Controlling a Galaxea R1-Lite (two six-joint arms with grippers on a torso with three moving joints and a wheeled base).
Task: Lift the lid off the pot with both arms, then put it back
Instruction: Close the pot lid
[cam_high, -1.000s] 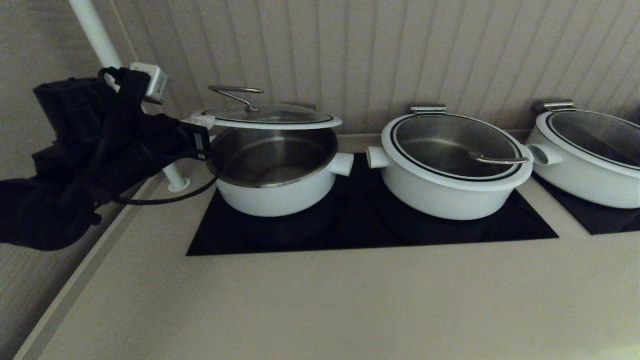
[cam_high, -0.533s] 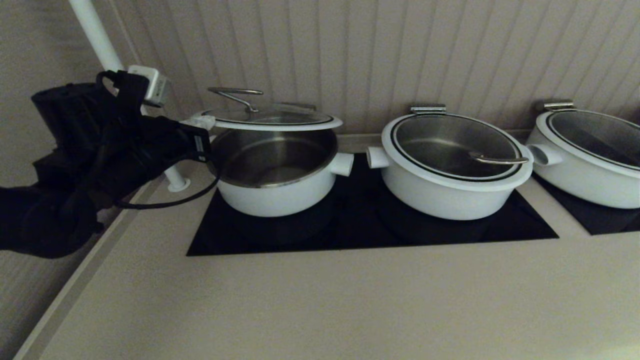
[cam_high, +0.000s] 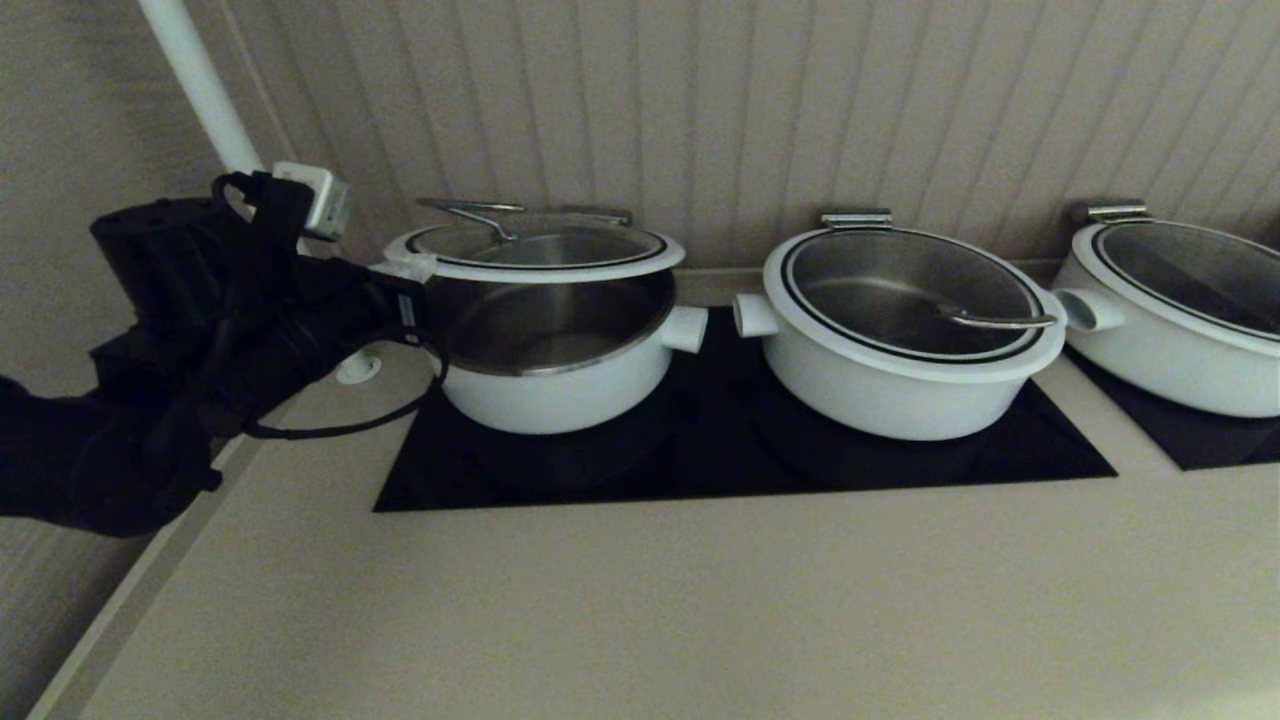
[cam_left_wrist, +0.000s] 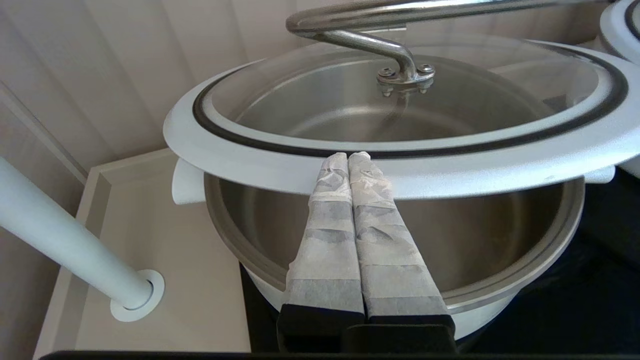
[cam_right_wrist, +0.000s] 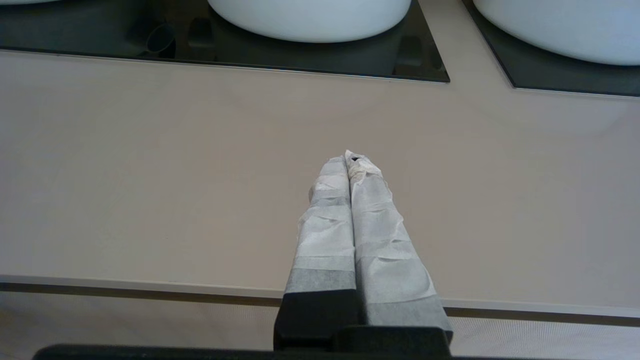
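Lid (cam_high: 535, 247) has dropped closer to the pot (cam_high: 552, 345), left hand (cam_left_wrist: 348, 156) pressed together on its rim, so it's going back on.

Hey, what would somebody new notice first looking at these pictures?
Probably the lid, propped up at its front over the open pot at the cooktop's left end, with the left gripper shut and touching its white rim. Two wider covered pots sit to the right, and the right gripper hangs shut over bare counter.
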